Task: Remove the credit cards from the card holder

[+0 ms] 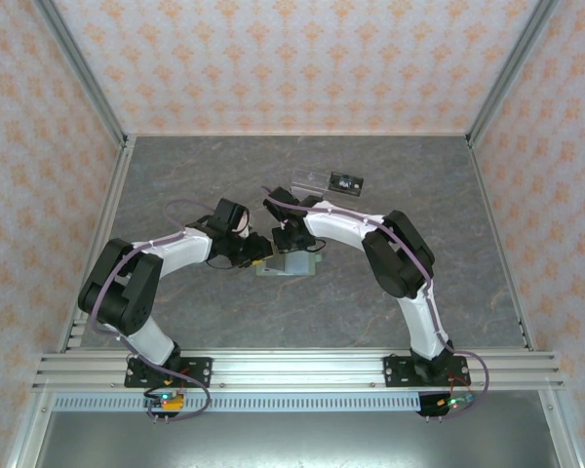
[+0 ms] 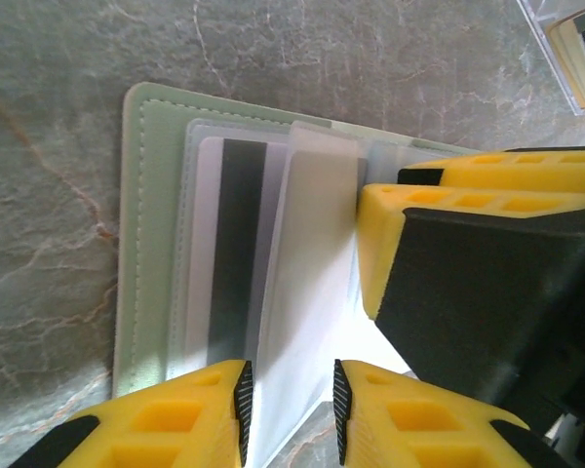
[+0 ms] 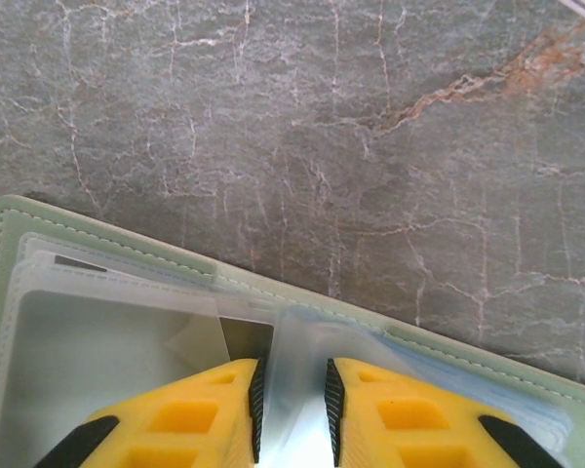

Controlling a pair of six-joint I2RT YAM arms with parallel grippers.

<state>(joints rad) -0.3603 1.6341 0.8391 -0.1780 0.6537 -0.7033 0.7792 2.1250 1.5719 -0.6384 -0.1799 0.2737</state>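
- Left gripper [image 2: 290, 414]: jaws narrow, astride a white card [image 2: 307, 253]; cannot tell whether it actually grips.
- Right gripper [image 3: 292, 409]: nipped on a clear sleeve [image 3: 302, 351].
- Risk, as I judge it: a slack pinch drops the card, or the sleeve drags along and lifts everything.
- Card holder [image 2: 151, 244]: open on the table [image 3: 370, 146], directly beneath both grippers.

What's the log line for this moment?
card holder open on table | right fingers pinching clear sleeve | left fingers astride white leaf | striped card sleeved
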